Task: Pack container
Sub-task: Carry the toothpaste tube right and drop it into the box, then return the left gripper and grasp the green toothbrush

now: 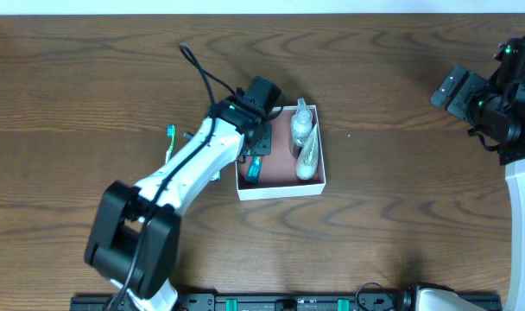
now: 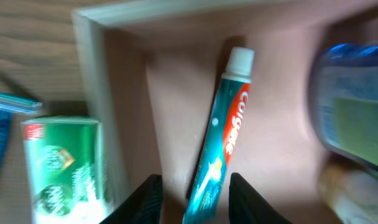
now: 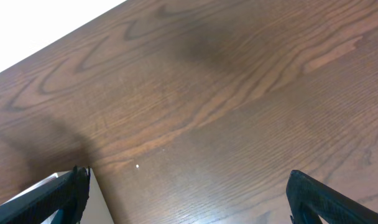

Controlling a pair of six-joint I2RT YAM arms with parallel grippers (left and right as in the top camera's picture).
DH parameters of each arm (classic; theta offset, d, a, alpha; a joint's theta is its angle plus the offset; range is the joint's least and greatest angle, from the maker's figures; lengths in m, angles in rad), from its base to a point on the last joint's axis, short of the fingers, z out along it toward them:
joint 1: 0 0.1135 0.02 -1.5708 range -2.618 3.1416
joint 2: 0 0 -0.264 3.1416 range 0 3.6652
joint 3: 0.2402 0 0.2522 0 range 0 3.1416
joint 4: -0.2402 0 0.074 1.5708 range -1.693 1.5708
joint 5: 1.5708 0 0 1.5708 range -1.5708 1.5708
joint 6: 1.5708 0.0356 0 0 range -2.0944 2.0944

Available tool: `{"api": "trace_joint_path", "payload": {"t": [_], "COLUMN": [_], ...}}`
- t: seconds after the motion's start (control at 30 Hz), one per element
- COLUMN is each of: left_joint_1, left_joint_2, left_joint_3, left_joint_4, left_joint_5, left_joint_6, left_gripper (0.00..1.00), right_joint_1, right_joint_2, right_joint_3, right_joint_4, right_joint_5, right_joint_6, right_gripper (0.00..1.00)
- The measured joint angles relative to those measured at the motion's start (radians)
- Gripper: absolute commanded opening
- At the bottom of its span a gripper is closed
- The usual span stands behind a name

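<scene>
The container [image 1: 280,189], a shallow white-walled box with a pink-brown inside, sits mid-table; its wall shows in the left wrist view [image 2: 89,74]. A teal Colgate toothpaste tube [image 2: 223,137] lies on its floor by the left wall, also in the overhead view [image 1: 253,170]. Two clear bottles [image 1: 303,138] lie along its right side. My left gripper [image 2: 195,199] hovers low over the tube's tail, jaws open with gaps on both sides. My right gripper [image 3: 189,193] is wide open and empty over bare wood at the far right [image 1: 457,86].
A small green-and-white packet [image 2: 61,162] lies just outside the container's left wall. A green toothbrush [image 1: 170,138] lies on the table left of my left arm. A bottle with a blue and green label [image 2: 354,99] is blurred at the right.
</scene>
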Motion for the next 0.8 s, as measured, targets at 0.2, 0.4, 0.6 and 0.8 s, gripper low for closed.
{"api": "trace_joint_path", "payload": {"t": [0.2, 0.4, 0.6, 0.8], "left_joint_1": [0.019, 0.203, 0.425, 0.530], "left_joint_2": [-0.213, -0.355, -0.249, -0.047], "left_joint_3": [0.135, 0.155, 0.087, 0.010], "left_joint_4": [-0.172, -0.342, -0.343, -0.258], "left_joint_5": [-0.081, -0.198, -0.082, -0.010], "left_joint_6": [0.054, 0.109, 0.267, 0.348], "left_gripper": [0.56, 0.64, 0.65, 0.65], "right_joint_1": [0.000, 0.000, 0.000, 0.000], "right_joint_2": [0.000, 0.000, 0.000, 0.000], "right_joint_3": [0.000, 0.000, 0.000, 0.000], "right_joint_4": [0.000, 0.000, 0.000, 0.000], "right_joint_5": [0.000, 0.000, 0.000, 0.000], "right_joint_6": [0.000, 0.000, 0.000, 0.000], "right_gripper": [0.99, 0.99, 0.99, 0.99]}}
